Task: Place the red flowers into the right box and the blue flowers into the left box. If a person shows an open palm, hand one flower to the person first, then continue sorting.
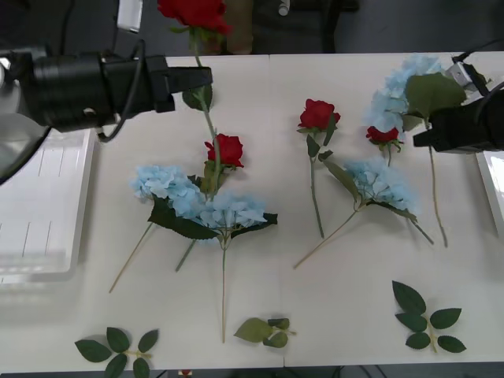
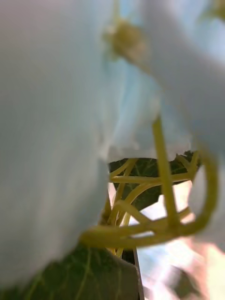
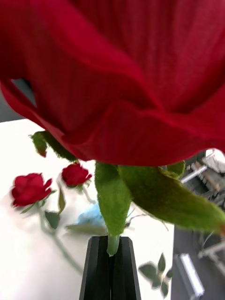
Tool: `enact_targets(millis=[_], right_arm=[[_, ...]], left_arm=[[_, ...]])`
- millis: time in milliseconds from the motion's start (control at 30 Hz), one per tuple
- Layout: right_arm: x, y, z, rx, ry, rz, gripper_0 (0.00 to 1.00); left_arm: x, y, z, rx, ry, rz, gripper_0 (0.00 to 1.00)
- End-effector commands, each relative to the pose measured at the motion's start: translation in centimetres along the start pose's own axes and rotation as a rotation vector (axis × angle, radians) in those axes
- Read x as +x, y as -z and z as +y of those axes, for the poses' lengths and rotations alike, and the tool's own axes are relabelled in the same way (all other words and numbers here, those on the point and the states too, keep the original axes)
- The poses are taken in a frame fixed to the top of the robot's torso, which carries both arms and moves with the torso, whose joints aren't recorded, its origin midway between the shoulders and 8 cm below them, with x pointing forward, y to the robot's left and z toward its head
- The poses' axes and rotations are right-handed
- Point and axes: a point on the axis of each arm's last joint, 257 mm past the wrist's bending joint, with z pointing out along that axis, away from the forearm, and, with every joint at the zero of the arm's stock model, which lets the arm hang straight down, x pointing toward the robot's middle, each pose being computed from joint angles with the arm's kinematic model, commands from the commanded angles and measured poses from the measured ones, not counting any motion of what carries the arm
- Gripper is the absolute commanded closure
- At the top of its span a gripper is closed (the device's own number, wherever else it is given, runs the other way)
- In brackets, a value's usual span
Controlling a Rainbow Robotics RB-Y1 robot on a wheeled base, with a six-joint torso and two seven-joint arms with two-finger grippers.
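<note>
Red rose (image 1: 195,13) in left gripper (image 1: 201,81) fingers

The white table (image 1: 346,315) carries three loose leaf sprigs along its near edge. One sprig (image 1: 116,352) lies at the near left corner, a smaller, paler one (image 1: 266,331) near the middle, and a third, darker sprig (image 1: 426,318) towards the near right corner.

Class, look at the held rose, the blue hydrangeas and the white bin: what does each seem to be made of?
Held rose: likely woven fabric, matte; fine weave lines show on petals. Blue hydrangeas: seemingly thin fabric petals on plastic-looking stems. White bin: probably smooth plastic with faint ribs.
</note>
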Motion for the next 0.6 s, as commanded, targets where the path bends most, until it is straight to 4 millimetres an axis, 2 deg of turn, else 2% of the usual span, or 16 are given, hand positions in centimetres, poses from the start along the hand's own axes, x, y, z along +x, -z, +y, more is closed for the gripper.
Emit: enact_targets(millis=[33, 133, 233, 367, 433, 533, 600], right_arm=[[-0.2, 0.9, -3.4, 0.175, 0.062, 0.016, 1.0], [0.7, -1.0, -5.1, 0.251, 0.064, 0.009, 1.0], [1.3, -3.4, -6.8, 0.333, 0.076, -0.029, 1.0], [2.3, -6.9, -7.7, 0.349, 0.051, -0.049, 1.0], [2.6, -7.8, -7.8, 0.34, 0.037, -0.062, 1.0], [2.5, -8.0, -7.5, 0.326, 0.039, -0.064, 1.0], [2.4, -7.9, -7.3, 0.309, 0.037, -0.067, 0.92]], left_arm=[[1.4, -4.4, -2.2, 0.048, -0.045, -0.074, 1.0], [1.3, -6.7, -3.6, 0.076, 0.012, -0.124, 1.0], [0.3, -8.5, -4.8, 0.069, 0.027, -0.186, 1.0], [-0.2, -9.4, -5.4, 0.054, 0.01, -0.211, 1.0], [-0.3, -9.3, -5.7, 0.058, -0.003, -0.212, 1.0], [-0.4, -9.2, -6.2, 0.067, -0.013, -0.21, 1.0], [-0.4, -9.2, -6.2, 0.066, -0.015, -0.209, 1.0]])
